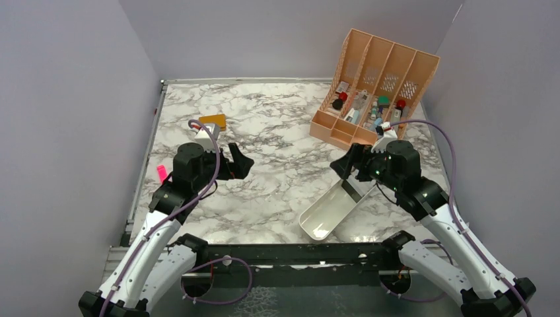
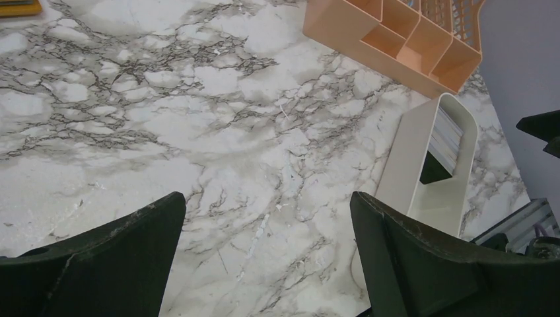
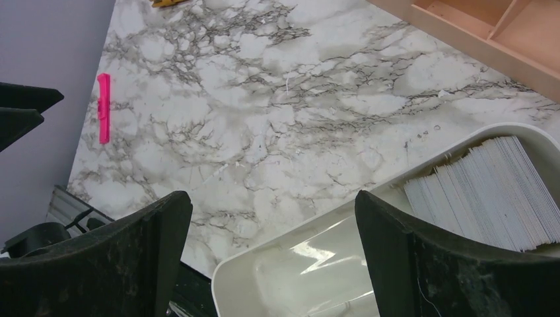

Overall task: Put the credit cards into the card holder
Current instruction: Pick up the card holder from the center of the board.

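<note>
A stack of pale credit cards (image 3: 489, 185) stands on edge in the far end of a white oblong tray (image 3: 277, 277), also seen as cards (image 2: 449, 135) in the left wrist view. The mustard card holder (image 1: 212, 121) lies closed at the back left of the marble table, just behind my left arm; only its corner shows at card holder (image 2: 16, 6). My left gripper (image 1: 239, 162) hangs open over bare marble, nothing between its fingers. My right gripper (image 1: 345, 165) is open above the tray's (image 1: 327, 211) far end, holding nothing.
A big peach slotted organiser (image 1: 376, 86) with small items stands at the back right, just behind the tray. A pink strip (image 1: 162, 174) lies near the table's left edge. Grey walls close in on three sides.
</note>
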Motion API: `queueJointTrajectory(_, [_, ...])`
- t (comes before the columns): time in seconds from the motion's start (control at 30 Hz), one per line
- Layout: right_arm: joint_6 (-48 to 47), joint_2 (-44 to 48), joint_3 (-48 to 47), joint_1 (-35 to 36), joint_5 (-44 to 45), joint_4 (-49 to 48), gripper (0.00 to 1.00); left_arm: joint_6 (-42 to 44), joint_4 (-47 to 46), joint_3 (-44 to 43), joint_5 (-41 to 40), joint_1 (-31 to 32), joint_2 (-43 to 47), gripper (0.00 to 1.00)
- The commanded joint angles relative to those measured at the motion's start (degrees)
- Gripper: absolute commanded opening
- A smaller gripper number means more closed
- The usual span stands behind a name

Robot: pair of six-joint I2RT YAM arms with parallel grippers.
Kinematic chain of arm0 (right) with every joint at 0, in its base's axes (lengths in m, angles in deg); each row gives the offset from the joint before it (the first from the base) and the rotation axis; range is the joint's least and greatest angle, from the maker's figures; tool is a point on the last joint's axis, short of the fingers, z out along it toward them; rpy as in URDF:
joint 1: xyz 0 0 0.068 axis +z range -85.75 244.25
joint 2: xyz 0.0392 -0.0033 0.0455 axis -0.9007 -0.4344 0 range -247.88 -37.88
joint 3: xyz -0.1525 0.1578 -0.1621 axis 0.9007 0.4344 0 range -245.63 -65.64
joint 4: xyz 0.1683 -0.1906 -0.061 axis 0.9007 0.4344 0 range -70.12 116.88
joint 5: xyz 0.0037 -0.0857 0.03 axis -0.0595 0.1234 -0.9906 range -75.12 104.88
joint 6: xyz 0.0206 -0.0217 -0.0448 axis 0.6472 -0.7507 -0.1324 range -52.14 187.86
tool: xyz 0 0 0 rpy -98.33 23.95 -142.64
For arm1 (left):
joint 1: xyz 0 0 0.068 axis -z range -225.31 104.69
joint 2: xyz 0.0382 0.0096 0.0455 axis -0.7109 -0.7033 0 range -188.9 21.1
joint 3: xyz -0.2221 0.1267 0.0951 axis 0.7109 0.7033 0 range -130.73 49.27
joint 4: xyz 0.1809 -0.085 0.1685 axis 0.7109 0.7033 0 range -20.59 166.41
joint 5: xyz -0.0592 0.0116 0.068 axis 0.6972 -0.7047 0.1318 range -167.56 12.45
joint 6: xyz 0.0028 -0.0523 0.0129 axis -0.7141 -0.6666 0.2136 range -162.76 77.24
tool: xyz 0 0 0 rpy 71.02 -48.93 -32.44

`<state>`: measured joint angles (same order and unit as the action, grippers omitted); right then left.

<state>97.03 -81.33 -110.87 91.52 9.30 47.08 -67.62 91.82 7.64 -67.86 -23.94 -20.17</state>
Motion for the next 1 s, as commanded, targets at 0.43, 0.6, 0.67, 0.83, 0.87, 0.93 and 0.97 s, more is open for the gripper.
queueJointTrajectory(0.43, [-0.7, -0.3, -0.5, -0.4, -2.2, 0.3, 0.99, -3.1, -3.6, -3.2, -20.0, -0.6, -13.3, 0.93])
queueJointTrajectory(0.6, [-1.7, -0.1, -0.8, -0.4, -3.5, -0.6, 0.99, -7.7, -8.4, -12.2, -23.2, -7.0, -28.2, 0.64])
queueJointTrajectory(0.67, [-2.2, -0.2, -1.1, -0.4, -4.2, -0.8, 1.0, -10.9, -11.0, -14.4, -23.1, -9.3, -34.0, 0.61])
queueJointTrajectory(0.83, [-3.2, 0.3, -2.4, -0.4, -4.6, -0.1, 0.99, -13.4, -14.5, -21.8, -28.3, -12.9, -47.8, 0.64])
queueJointTrajectory(0.87, [-3.4, 0.4, -2.8, -0.4, -4.8, 0.4, 0.99, -12.9, -14.6, -23.3, -29.2, -13.4, -50.4, 0.66])
queueJointTrajectory(0.93, [-3.8, 0.6, -3.8, -0.4, -5.3, 1.5, 0.99, -10.3, -13.6, -27.2, -29.6, -14.4, -55.2, 0.69])
queueJointTrajectory(0.97, [-4.0, 0.8, -4.1, -0.5, -5.6, 1.7, 0.99, -7.9, -12.7, -29.1, -29.6, -14.8, -58.3, 0.69])
